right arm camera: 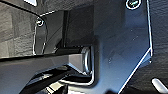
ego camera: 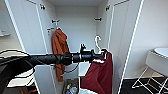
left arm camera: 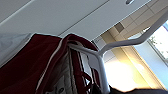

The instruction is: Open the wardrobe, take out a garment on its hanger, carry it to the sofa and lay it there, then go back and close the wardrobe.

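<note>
While wardrobe (ego camera: pixel 120 37) doors are standing open: left gripper (ego camera: pixel 98 55) is pinching the hanger (ego camera: pixel 98 43)
Garment (ego camera: pixel 98 73): hanging at that gripper, in front of the opening
Right fingers: can't tell

The robot's left arm (ego camera: pixel 50 59) comes in from the left and stretches straight out, almost level. It is long and black, with a thicker round joint partway along. A loose black cable hangs under it. At its far end the left pincer (ego camera: pixel 98 55) is closed tight on the hanger (ego camera: pixel 98 44), just under the hook, and holds it up.
</note>
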{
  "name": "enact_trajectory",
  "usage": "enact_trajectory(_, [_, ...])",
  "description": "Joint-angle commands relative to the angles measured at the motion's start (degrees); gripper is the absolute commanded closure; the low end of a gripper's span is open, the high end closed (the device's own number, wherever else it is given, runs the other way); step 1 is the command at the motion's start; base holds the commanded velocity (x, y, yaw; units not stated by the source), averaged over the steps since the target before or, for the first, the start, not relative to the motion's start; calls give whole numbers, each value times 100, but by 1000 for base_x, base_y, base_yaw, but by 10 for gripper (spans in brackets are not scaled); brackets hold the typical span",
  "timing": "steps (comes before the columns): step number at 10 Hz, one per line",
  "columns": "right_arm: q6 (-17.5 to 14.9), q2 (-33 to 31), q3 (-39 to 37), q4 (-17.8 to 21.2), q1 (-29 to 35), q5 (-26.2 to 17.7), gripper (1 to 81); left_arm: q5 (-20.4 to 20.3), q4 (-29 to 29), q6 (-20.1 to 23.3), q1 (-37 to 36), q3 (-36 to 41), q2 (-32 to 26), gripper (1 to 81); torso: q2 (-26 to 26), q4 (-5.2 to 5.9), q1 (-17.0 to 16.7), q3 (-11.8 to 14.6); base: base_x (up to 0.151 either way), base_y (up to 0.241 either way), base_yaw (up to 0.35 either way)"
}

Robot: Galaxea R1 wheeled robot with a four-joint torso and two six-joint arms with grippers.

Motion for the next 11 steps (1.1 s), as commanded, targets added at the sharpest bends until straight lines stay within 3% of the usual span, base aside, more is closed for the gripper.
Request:
enact_trajectory(1, [-22, -323, 279, -114, 6, -218, 10, -507, 119, 10, -1115, 209, -86, 811, 0, 0, 0, 0, 0, 0, -263])
enact_trajectory(7, [-13, -270, 226, -34, -12, -209, 10, -358, 242, 1, -1115, 385, -122, 811, 2, 0, 5, 0, 0, 0, -263])
enact_trajectory(9, [-13, -253, 252, -52, 5, -209, 10, -288, 259, 1, -1115, 385, -78, 811, -2, 0, -4, -558, 0, 0, -263])
enact_trajectory(11, [-13, -253, 244, -43, -3, -94, 10, -279, 321, 1, -1115, 367, -34, 811, -6, 0, -6, -718, 0, 0, -263])
